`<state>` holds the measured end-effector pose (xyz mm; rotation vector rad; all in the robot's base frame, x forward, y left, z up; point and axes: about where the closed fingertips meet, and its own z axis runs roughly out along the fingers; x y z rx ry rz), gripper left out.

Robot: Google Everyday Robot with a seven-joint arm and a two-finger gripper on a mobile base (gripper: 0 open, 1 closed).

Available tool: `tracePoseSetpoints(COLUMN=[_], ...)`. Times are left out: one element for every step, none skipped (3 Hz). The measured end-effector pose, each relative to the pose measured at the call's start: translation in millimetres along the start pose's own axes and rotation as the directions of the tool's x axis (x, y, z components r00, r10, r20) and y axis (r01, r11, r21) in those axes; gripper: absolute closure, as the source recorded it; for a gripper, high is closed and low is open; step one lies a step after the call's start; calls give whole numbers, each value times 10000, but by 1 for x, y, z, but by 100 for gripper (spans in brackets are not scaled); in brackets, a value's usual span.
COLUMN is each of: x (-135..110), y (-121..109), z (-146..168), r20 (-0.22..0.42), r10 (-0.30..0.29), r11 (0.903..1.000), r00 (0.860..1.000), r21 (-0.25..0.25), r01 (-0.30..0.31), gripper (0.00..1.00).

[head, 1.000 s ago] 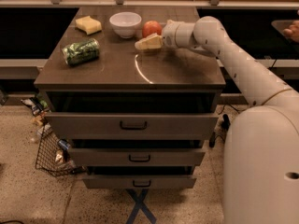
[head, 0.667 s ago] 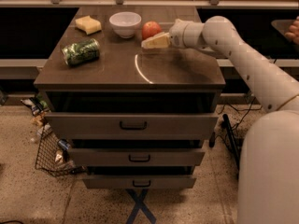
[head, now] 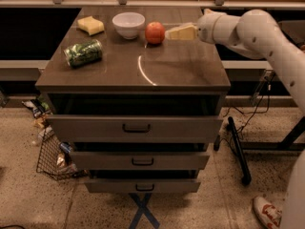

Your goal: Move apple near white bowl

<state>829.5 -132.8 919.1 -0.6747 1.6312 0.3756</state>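
The red-orange apple [head: 155, 32] sits on the dark cabinet top [head: 167, 66] near its back edge, just right of the white bowl [head: 128, 24], with a small gap between them. My gripper [head: 170, 33] reaches in from the right, its pale fingers [head: 181, 32] pointing left with the tips just right of the apple, close to it but apart from it. It has a pale yellow wedge between its fingers.
A green can [head: 83, 53] lies on its side at the left of the top. A yellow sponge [head: 91, 25] lies at the back left. Drawers [head: 136, 128] stand below, and a wire basket [head: 55, 154] sits on the floor at the left.
My gripper has drawn back to the right, away from the apple. The apple stays put beside the bowl.
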Motion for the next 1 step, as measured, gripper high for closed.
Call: tracePoseSetpoints(x=[-4], y=[-7], z=[-11], r20=[49], r10=[-4], r11=[9999], r00=[10000], r21=[167], r01=[3], gripper=[0])
